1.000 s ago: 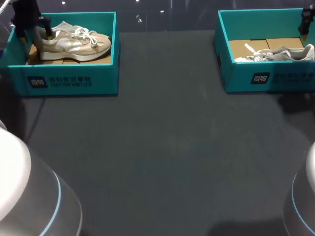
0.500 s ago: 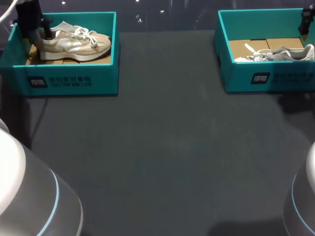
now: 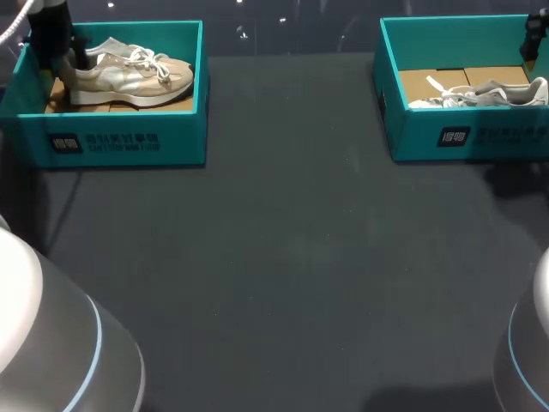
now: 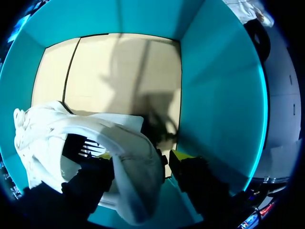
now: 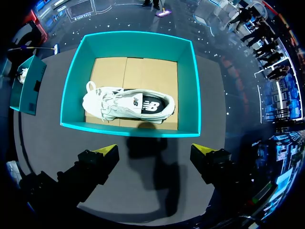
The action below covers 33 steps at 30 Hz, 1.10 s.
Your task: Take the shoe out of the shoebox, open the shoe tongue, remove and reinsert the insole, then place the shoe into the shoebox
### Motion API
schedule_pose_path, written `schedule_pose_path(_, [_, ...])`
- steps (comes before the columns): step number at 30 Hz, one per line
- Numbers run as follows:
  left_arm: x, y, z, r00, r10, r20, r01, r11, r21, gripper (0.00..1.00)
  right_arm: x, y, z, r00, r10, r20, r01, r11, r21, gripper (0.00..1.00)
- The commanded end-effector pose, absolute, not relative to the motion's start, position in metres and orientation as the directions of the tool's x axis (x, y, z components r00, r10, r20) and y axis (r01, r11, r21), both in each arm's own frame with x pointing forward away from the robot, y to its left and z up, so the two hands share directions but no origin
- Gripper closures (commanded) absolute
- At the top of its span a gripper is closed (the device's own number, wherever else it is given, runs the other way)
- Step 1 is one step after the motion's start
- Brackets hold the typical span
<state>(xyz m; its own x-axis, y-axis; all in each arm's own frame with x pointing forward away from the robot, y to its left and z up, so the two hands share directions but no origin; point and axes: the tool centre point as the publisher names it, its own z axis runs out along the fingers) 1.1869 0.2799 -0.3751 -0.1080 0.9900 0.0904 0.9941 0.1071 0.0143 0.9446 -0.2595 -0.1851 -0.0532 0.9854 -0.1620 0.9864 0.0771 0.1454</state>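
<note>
A beige shoe stands on its sole in the left teal shoebox, toe toward the table's middle. My left gripper is down at the heel end. In the left wrist view, the left gripper has one finger inside the shoe and the other behind the heel, shut on the heel wall. A white and grey shoe lies in the right teal shoebox. My right gripper hangs open and empty, high above the table beside that box, with the shoe ahead of it.
Cardboard sheets line the floor of each box. The left box's teal wall stands close behind the heel-side finger. Dark table stretches between the two boxes and toward the front edge.
My left gripper's fingers have drawn together around the beige shoe's heel, and the wrist has shifted slightly. The right arm and both shoes have stayed put.
</note>
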Motion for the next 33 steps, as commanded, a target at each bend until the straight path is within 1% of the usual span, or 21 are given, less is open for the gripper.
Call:
schedule_pose_path(1, [1.18,0.279,-0.375,-0.108,0.99,0.095,0.994,0.105,0.031,0.42,0.945,-0.26,-0.185,-0.054,0.985,-0.162,0.986,0.077,0.145,0.0])
schedule_pose_path(3, [1.179,0.279,-0.375,-0.109,0.989,0.097,0.994,0.106,0.033,0.44,0.945,-0.26,-0.185,-0.054,0.985,-0.162,0.986,0.077,0.145,0.0])
schedule_pose_path(4, [1.179,0.279,-0.375,-0.11,0.989,0.099,0.994,0.107,0.034,0.5,0.945,-0.26,-0.185,-0.054,0.985,-0.162,0.986,0.077,0.145,0.0])
schedule_pose_path(6, [1.179,0.28,-0.376,-0.111,0.989,0.1,0.994,0.108,0.035,0.56,0.945,-0.26,-0.185,-0.054,0.985,-0.162,0.986,0.077,0.145,0.0])
schedule_pose_path(7, [1.178,0.28,-0.376,-0.111,0.989,0.102,0.994,0.108,0.036,0.61,0.945,-0.26,-0.185,-0.054,0.985,-0.162,0.986,0.077,0.145,0.0])
schedule_pose_path(8, [1.178,0.28,-0.376,-0.111,0.988,0.103,0.994,0.108,0.037,0.77,0.945,-0.26,-0.185,-0.054,0.985,-0.162,0.986,0.077,0.145,0.0])
schedule_pose_path(9, [1.178,0.28,-0.376,-0.111,0.988,0.104,0.994,0.107,0.037,0.85,0.945,-0.26,-0.185,-0.054,0.985,-0.162,0.986,0.077,0.145,0.0])
schedule_pose_path(10, [1.177,0.28,-0.377,-0.111,0.988,0.105,0.994,0.107,0.038,1.0,0.945,-0.26,-0.185,-0.054,0.985,-0.162,0.986,0.077,0.145,0.0])
schedule_pose_path(24, [1.174,0.286,-0.369,-0.121,0.988,0.099,0.992,0.119,0.033,1.0,0.945,-0.26,-0.185,-0.054,0.985,-0.162,0.986,0.077,0.145,0.0])
schedule_pose_path(33, [1.173,0.292,-0.335,-0.125,0.991,0.049,0.992,0.124,0.031,1.0,0.945,-0.26,-0.185,-0.054,0.985,-0.162,0.986,0.077,0.145,0.0])
